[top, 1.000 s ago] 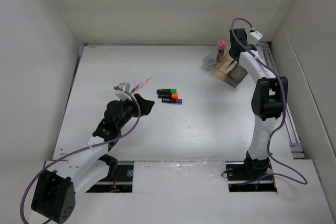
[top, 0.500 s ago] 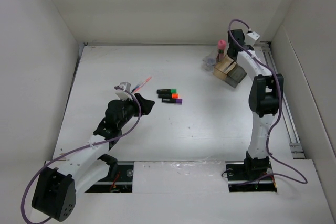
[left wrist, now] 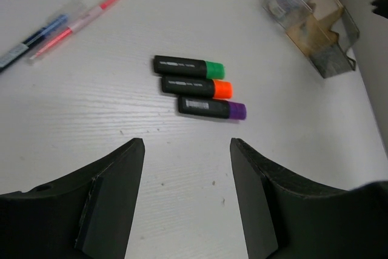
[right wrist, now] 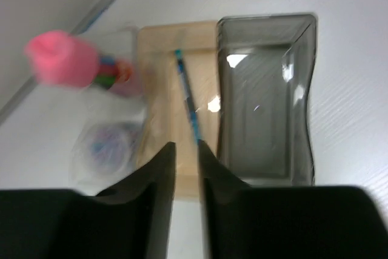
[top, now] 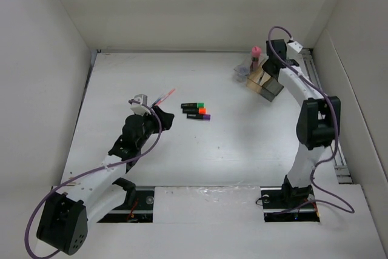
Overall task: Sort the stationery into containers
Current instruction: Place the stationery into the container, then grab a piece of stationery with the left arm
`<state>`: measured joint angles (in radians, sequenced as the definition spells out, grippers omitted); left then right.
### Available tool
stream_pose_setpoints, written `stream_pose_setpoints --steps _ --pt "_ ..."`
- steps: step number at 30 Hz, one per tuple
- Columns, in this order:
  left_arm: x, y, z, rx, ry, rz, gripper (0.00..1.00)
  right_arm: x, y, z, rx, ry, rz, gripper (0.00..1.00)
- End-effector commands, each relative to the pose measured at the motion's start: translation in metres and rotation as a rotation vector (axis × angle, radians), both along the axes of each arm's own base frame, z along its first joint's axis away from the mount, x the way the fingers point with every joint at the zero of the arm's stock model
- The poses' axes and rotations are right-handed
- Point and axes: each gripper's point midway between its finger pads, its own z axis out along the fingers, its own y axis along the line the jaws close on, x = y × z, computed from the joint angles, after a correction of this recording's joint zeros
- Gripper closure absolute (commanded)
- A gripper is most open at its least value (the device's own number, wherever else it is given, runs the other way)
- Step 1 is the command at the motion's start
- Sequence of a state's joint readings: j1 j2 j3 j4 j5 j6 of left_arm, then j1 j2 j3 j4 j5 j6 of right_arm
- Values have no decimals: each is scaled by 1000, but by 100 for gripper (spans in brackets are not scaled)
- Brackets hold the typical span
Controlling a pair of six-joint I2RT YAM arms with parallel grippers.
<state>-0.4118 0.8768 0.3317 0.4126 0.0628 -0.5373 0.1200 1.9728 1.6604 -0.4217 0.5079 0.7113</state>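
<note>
- Right wrist view: the right gripper [right wrist: 187, 150] has spread its jaws over the last second. They now stand wider than the thin blue pen [right wrist: 188, 98], which sits tilted in the tan compartment [right wrist: 159, 89] (looks like a drop-off).
- Left gripper [left wrist: 187, 150] has shifted slightly, jaws apart and empty to the left of the three markers [left wrist: 200, 86].
- So one pen's sorted; the markers and the pink-red pen [left wrist: 79, 22] wait on the table [left wrist: 303, 168].
</note>
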Motion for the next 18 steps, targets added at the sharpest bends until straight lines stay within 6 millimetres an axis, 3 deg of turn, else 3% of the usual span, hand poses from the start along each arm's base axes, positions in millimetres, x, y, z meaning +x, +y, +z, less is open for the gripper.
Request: stream_pose_setpoints --steps 1,2,3,4,5,6,7,8,12,13,18 --pt "22 23 25 19 -53 168 44 -12 67 82 155 -270 148 77" --pt "25 30 20 44 -32 211 44 -33 79 76 171 -266 189 83" --pt "28 37 13 68 10 255 44 -43 92 76 196 -276 223 93" --pt "31 49 10 101 23 324 44 -52 105 74 209 -275 260 97" --pt "34 54 9 108 38 360 44 -70 130 58 229 -246 315 99" --pt "38 58 4 140 67 388 44 -81 139 66 237 -267 343 100" --pt "41 67 3 168 76 437 43 -91 148 63 239 -257 368 100" --pt "44 70 3 180 91 464 43 -103 170 63 255 -262 426 100" --pt "65 79 1 264 138 549 43 -148 196 50 281 -227 524 100" --pt "73 79 -2 285 166 557 43 -157 196 62 282 -256 543 100" --pt "89 94 -22 328 241 620 50 -198 206 71 323 -277 661 96"
